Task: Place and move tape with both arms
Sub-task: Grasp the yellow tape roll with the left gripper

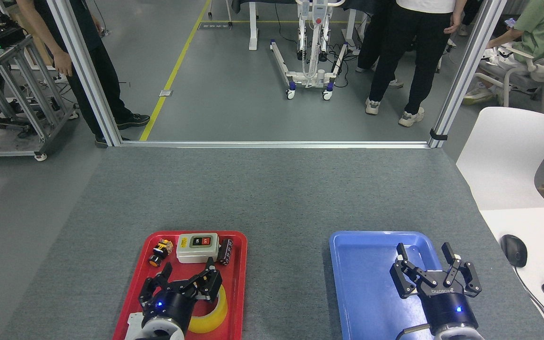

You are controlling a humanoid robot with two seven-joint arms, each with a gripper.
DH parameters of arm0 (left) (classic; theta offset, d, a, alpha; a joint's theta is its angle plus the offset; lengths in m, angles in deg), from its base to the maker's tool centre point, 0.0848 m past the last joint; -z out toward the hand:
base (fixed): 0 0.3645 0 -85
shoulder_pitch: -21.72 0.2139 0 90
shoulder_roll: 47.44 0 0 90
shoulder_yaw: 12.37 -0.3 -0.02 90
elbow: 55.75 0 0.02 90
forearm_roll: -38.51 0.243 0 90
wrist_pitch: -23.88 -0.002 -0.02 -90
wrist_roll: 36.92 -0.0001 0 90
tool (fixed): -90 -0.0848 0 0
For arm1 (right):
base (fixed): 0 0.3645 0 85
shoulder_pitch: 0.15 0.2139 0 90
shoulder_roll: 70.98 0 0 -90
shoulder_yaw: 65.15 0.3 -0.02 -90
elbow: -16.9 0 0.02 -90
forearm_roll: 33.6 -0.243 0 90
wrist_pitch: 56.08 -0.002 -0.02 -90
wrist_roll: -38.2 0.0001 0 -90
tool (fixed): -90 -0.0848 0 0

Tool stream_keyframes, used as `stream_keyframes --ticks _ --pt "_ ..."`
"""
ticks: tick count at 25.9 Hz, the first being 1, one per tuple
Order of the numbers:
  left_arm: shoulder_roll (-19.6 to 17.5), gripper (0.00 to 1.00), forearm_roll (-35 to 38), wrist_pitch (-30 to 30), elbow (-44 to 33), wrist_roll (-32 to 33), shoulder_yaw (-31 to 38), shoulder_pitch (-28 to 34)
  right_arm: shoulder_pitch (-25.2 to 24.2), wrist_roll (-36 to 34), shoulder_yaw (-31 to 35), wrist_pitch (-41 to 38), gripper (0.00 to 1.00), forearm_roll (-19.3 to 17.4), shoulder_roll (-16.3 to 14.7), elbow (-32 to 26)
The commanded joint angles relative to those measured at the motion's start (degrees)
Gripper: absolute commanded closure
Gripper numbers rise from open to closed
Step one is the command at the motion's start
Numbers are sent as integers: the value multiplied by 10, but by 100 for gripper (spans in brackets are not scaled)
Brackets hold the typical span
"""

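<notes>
Early stage. Tape (215, 316) lies in near red tray (239, 283); left gripper (184, 278) poised above, fingers spread. Right gripper (430, 267) spread over blue tray (361, 264). Lift, transfer remain.

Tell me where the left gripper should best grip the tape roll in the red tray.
Probably across its wall, one finger in the hole and the others outside, coming from above. The tape lies flat in the red tray with its hole up, and the open left gripper hovers over it.

Bright, even overhead light — soft shadows, sharp focus, slight bowing at the edges.
</notes>
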Motion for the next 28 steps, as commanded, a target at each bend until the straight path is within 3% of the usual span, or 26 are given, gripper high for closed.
stream_keyframes --ticks 1,8,16,28 --pt "8 1 3 -5 2 23 -12 1 0 -1 0 0 0 -3 2 -1" --pt "7 1 3 -3 27 27 -51 0 0 2 3 0 0 -4 3 -4" --pt "3 1 53 4 84 20 -61 -7 0 0 0 -1 0 -4 10 -9" --pt "7 1 52 23 103 25 -62 0 -2 2 1 1 0 -2 18 -6"
